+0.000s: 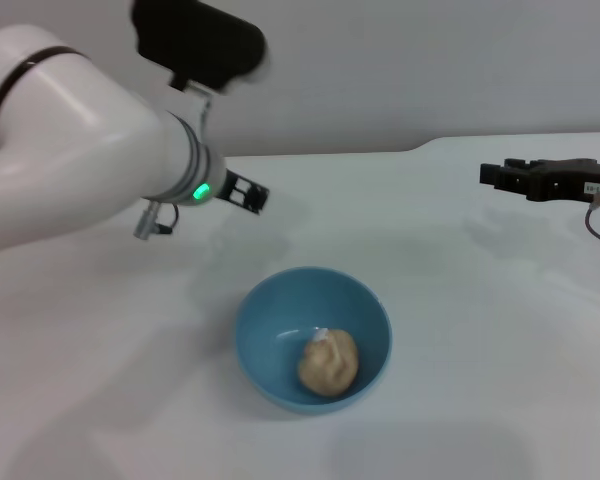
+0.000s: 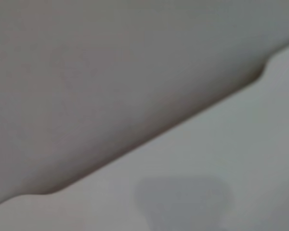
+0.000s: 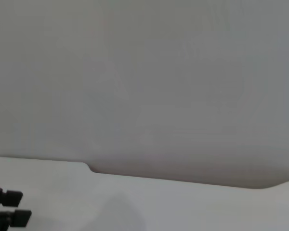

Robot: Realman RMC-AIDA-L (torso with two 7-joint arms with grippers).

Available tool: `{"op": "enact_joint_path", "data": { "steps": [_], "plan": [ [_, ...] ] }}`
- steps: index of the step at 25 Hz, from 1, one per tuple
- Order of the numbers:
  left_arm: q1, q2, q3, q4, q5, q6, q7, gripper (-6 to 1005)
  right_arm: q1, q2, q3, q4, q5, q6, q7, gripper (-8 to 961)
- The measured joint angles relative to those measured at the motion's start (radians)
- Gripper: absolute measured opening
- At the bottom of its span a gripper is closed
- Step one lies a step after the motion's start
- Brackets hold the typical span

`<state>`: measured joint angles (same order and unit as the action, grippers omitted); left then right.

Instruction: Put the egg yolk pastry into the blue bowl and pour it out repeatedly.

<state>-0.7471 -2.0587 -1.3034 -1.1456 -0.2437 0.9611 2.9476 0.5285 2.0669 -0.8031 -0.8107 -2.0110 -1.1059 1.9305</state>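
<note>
Pastry first: the lumpy tan-beige egg yolk pastry [image 1: 328, 364], a small white spot on its top, lies inside the glossy sky-blue round bowl [image 1: 270, 308], resting on the bowl's floor toward its right side, and the bowl stands upright on the plain white table [image 1: 480, 340]. We judge the putting-in step done and the pouring-out step next. Our left gripper [image 1: 246, 193] hangs above the table behind and to the left of the bowl, apart from it and holding nothing; its dark fingers look slightly parted, though we cannot tell for certain. Our right gripper [image 1: 488, 175] sits parked far off to the right, well apart from the bowl, and we cannot tell how its jaws stand. The next move, as we read it, calls for our left gripper to draw back up and to the left, away from the bowl, leaving the pastry in it. A small white label shows on the right gripper's body; we cannot read its writing.
</note>
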Motion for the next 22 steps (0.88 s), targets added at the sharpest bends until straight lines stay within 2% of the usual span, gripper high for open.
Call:
{"op": "enact_joint_path", "data": {
  "steps": [6,8,10,12,13,14,15,18,20,21,22],
  "plan": [
    [0.034,0.003,-0.033,-0.016,0.014,-0.031,0.0,421,-0.008,0.0,0.005,0.001,0.0,0.004,-0.001,388],
    [0.06,0.003,-0.05,-0.029,0.046,-0.077,0.0,421,-0.01,0.001,0.005,0.001,0.0,0.018,-0.002,388],
    [0.125,-0.001,-0.07,-0.05,0.103,-0.201,-0.003,421,-0.012,0.001,0.004,0.003,0.0,0.041,-0.002,388],
    [0.201,-0.002,-0.079,-0.06,0.112,-0.379,-0.008,421,-0.014,0.001,-0.001,0.008,0.001,0.062,-0.003,388],
    [0.255,-0.001,-0.081,-0.06,0.102,-0.513,-0.011,421,-0.016,0.002,-0.002,0.012,0.001,0.073,-0.003,388],
    [0.336,0.0,-0.08,-0.039,0.085,-0.751,-0.015,420,-0.019,0.002,-0.003,0.021,0.004,0.088,-0.005,388],
    [0.336,0.0,-0.08,-0.039,0.085,-0.751,-0.015,420,-0.019,0.002,-0.003,0.021,0.004,0.088,-0.005,389],
    [0.423,-0.002,-0.076,0.058,0.08,-1.109,-0.017,420,-0.02,0.003,-0.004,0.039,0.01,0.107,-0.025,389],
    [0.434,-0.004,-0.074,0.147,0.08,-1.28,-0.017,420,-0.017,0.003,-0.005,0.053,0.01,0.124,-0.042,389],
    [0.432,-0.005,-0.074,0.238,0.08,-1.428,-0.018,420,-0.016,0.003,-0.005,0.06,0.01,0.134,-0.05,389],
    [0.425,-0.006,-0.075,0.301,0.08,-1.52,-0.017,419,-0.014,0.003,-0.005,0.065,0.012,0.144,-0.058,389]
  ]
}}
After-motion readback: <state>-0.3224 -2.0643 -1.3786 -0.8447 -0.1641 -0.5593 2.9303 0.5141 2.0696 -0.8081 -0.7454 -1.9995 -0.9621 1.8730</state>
